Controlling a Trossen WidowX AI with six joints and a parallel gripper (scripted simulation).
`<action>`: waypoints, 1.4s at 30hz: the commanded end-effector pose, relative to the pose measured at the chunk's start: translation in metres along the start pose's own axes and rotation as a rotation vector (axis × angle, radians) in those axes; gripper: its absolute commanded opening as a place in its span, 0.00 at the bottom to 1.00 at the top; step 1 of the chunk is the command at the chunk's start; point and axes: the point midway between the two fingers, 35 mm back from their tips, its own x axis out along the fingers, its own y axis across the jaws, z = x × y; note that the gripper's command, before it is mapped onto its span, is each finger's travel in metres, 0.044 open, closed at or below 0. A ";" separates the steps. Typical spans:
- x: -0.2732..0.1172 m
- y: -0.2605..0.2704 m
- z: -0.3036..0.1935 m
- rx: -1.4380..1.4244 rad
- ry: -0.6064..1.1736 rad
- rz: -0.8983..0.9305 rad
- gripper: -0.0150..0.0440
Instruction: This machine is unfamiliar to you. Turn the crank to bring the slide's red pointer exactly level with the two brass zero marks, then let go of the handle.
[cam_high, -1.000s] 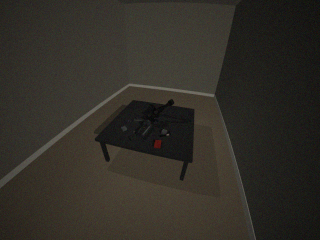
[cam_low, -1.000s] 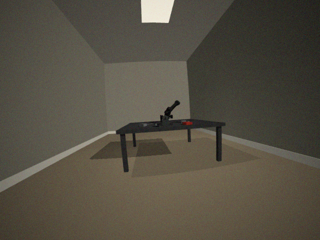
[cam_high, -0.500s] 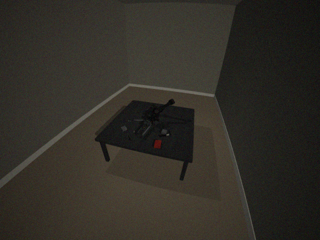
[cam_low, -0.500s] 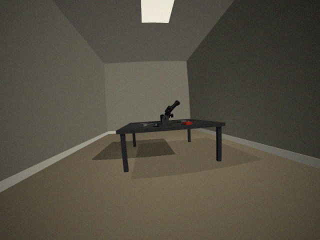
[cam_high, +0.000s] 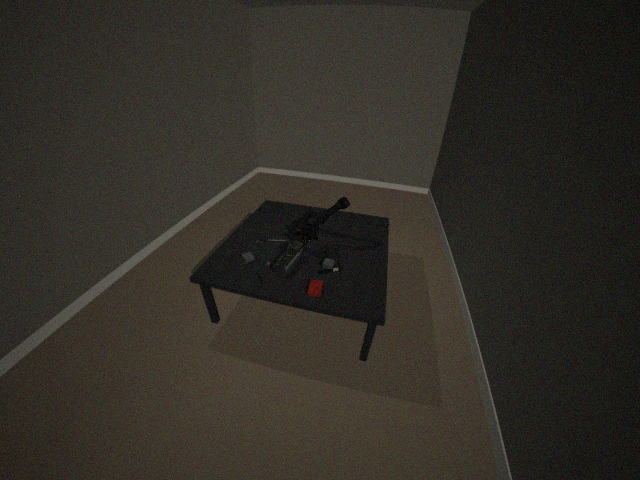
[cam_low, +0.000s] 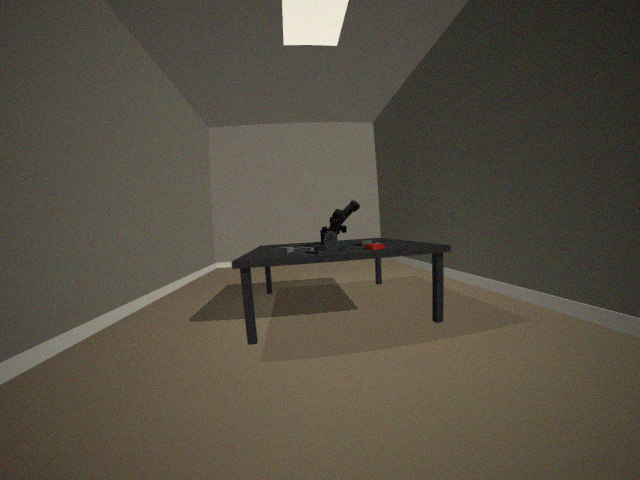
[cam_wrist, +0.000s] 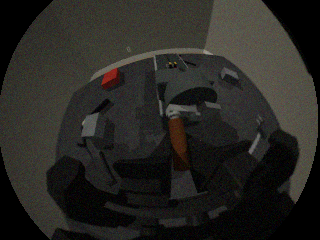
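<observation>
The crank machine (cam_high: 285, 257) (cam_low: 310, 248) lies low at the middle of the dark table (cam_high: 356, 304) (cam_low: 330, 256). My arm leans over it and my gripper (cam_high: 305, 238) (cam_low: 327, 239) (cam_wrist: 173, 133) is down at the machine. In the wrist view the gripper is open around the orange crank handle (cam_wrist: 178, 142), which stands between the two dark fingers. Beyond the handle the machine's grey rail (cam_wrist: 160, 90) runs away from me toward two small brass dots (cam_wrist: 171, 64) at its far end. I cannot make out the slide's red pointer in this dim light.
A red block (cam_high: 315, 288) (cam_low: 373, 246) (cam_wrist: 111, 79) lies near the table's front edge. A small grey block (cam_high: 248, 256) (cam_wrist: 88, 124) lies left of the machine and another small part (cam_high: 328, 265) to its right. Walls stand close behind the table.
</observation>
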 end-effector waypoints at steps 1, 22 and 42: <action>-0.007 -0.003 0.006 0.000 -0.013 0.002 0.25; -0.015 -0.018 0.014 0.000 -0.013 0.001 0.25; -0.016 -0.027 0.015 -0.001 -0.013 0.000 0.25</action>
